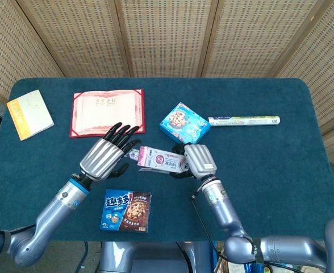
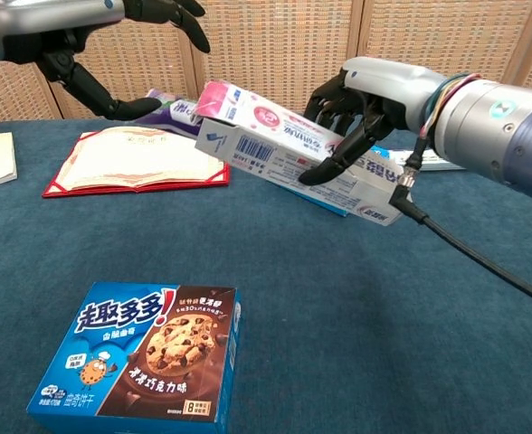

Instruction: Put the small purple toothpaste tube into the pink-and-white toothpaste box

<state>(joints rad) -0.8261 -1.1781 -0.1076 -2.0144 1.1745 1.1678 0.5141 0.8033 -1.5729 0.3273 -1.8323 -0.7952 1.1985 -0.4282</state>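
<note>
- Table (image 1: 280, 170), covered in dark teal cloth, carries everything here.
- Left arm comes in from 7 o'clock; the left hand (image 1: 103, 159) hangs palm-down over the cloth with fingers spread, holding nothing, fingertips toward 1 o'clock.
- Right arm rises from 5 o'clock; the right hand (image 1: 196, 161) grips the toothpaste box (image 1: 163, 160) and holds it off the table, its open end tilted up toward the left hand.
- Red certificate folder (image 1: 107, 112) lies at 11 o'clock.
- Cookie box (image 1: 126, 210) lies at 6 o'clock near the front edge.
- Purple tube (image 2: 177, 110) pokes out of the box's open end, just beside the left thumb; whether they touch, I cannot tell.
</note>
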